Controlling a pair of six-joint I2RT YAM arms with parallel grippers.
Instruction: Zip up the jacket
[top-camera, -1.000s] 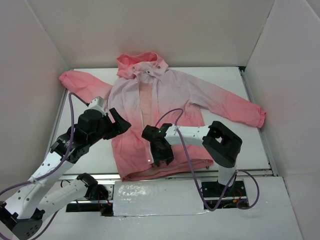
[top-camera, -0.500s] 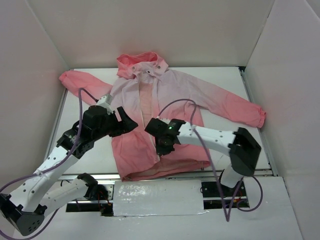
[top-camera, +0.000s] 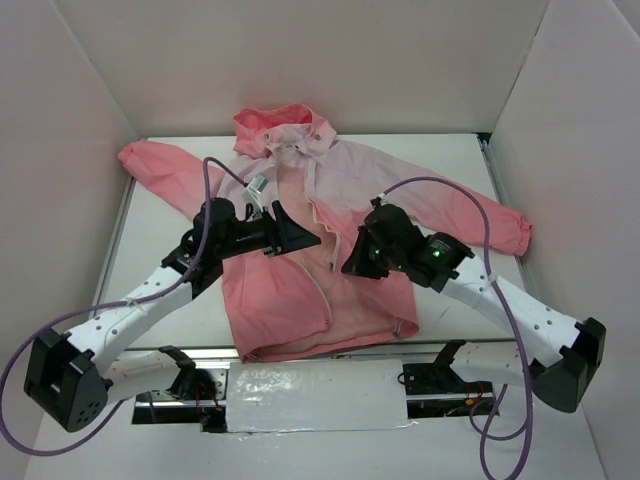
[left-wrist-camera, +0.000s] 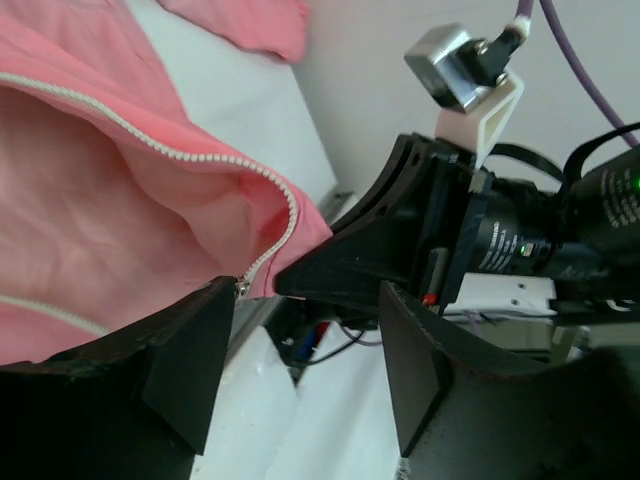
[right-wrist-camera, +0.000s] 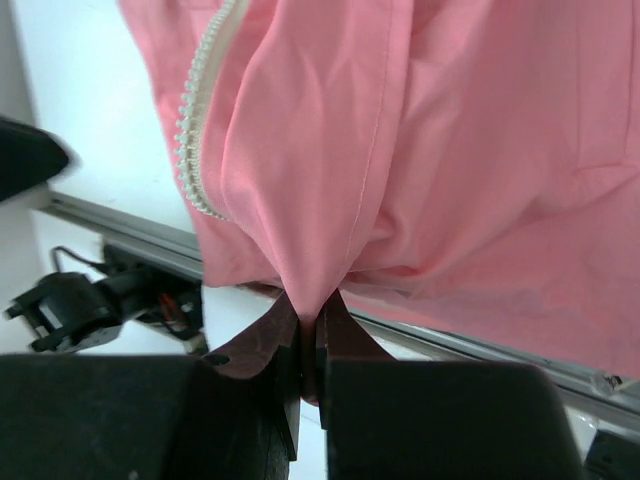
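The pink jacket (top-camera: 285, 295) lies face up on the table, hood at the far side, its front open and the white zipper (top-camera: 325, 290) unjoined. My right gripper (top-camera: 352, 264) is shut on a fold of the jacket's right front panel and holds it raised above the table. In the right wrist view the coral fabric (right-wrist-camera: 420, 130) hangs pinched in the gripper (right-wrist-camera: 311, 325), with zipper teeth (right-wrist-camera: 200, 110) to the left. My left gripper (top-camera: 300, 240) is open and empty above the jacket's middle. In the left wrist view, the gripper (left-wrist-camera: 305, 345) points at the zipper's lower end (left-wrist-camera: 255, 265).
White walls enclose the table on three sides. A metal rail (top-camera: 480, 345) runs along the front edge, with a white strip (top-camera: 315, 395) below it. Purple cables (top-camera: 440, 185) arc over both arms. The right arm's wrist (left-wrist-camera: 480, 230) is close in front of the left fingers.
My right gripper has gone from the hem to the right and up, drawing the right front panel with it. My left gripper has moved right, over the jacket's middle.
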